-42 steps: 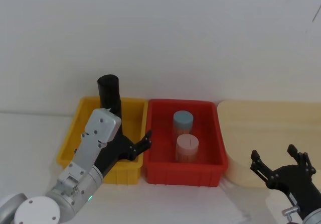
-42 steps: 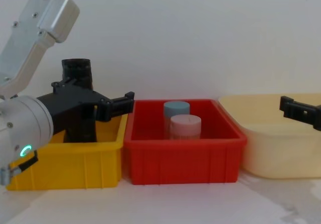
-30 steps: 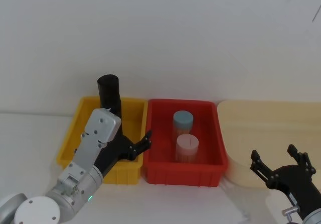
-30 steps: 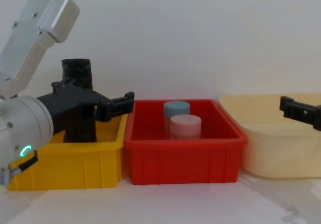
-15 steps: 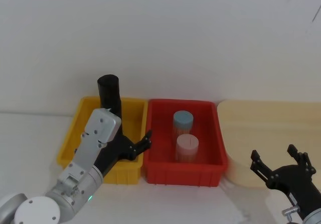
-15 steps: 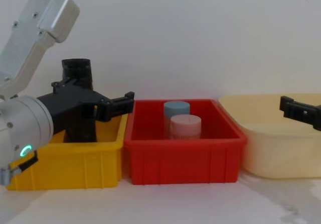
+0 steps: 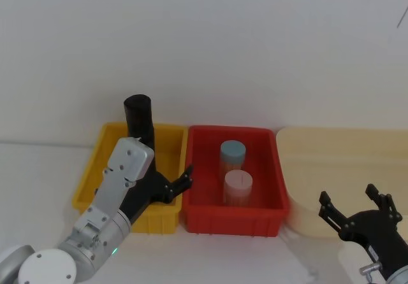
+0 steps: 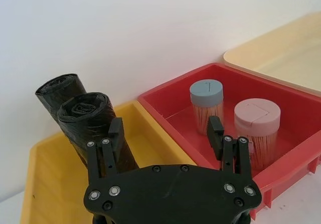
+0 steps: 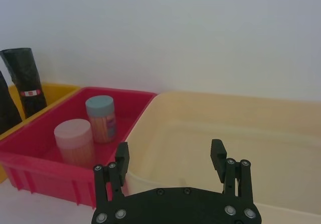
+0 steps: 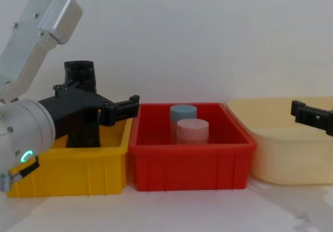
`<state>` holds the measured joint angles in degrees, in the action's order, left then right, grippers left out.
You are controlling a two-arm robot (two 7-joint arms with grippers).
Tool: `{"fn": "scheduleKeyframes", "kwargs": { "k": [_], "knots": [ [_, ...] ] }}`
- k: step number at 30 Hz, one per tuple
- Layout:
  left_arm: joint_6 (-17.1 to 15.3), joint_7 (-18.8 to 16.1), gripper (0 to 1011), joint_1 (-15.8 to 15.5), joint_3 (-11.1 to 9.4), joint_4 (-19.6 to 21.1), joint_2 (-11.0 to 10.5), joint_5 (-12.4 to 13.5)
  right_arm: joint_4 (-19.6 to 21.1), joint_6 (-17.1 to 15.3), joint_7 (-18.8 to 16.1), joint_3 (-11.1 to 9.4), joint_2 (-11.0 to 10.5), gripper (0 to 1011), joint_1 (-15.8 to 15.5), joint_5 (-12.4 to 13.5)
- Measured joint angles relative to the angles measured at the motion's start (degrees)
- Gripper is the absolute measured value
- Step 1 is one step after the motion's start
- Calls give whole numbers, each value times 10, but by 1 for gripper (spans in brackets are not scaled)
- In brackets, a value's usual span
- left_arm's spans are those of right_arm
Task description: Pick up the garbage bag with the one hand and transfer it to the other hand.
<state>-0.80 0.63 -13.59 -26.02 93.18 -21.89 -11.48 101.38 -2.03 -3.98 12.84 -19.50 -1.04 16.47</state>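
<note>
Two black rolls stand together in the yellow bin [image 8: 35, 184]. The garbage bag [image 8: 93, 121] is the nearer roll, seen again at the edge as the garbage bag [image 9: 6, 106]; the roll behind it [image 9: 24, 78] carries a red-and-white sticker. My left gripper [image 8: 165, 128] hovers open over the bin's right part, one finger beside the garbage bag, nothing held. From the head, the left gripper [image 7: 169, 185] sits in front of a black roll [image 7: 139, 118]; which roll that is, I cannot tell. My right gripper [image 7: 349, 198] stands open at the cream tub's near edge.
A red bin [image 7: 280, 188] in the middle holds a blue-lidded jar [image 7: 233, 151] and a pink-lidded jar [image 7: 238, 185]. A wide cream tub [image 7: 344, 150] lies to the right. A white wall runs close behind all three containers.
</note>
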Motion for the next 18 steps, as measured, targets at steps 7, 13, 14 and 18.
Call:
{"fn": "scheduleKeyframes", "kwargs": {
  "k": [7,13,14,18],
  "knots": [
    [0,0,1001,0,0,0,0,0,11,-6,-13,-3,-10,1002,-8,3],
    [0,0,1001,0,0,0,0,0,20,-13,-36,-1,-22,1002,-11,5],
    [0,0,1001,0,0,0,0,0,22,-14,-42,1,-25,1001,-11,5],
    [0,0,1001,0,0,0,0,0,23,-18,-60,8,-32,1001,-6,5]
  ]
}}
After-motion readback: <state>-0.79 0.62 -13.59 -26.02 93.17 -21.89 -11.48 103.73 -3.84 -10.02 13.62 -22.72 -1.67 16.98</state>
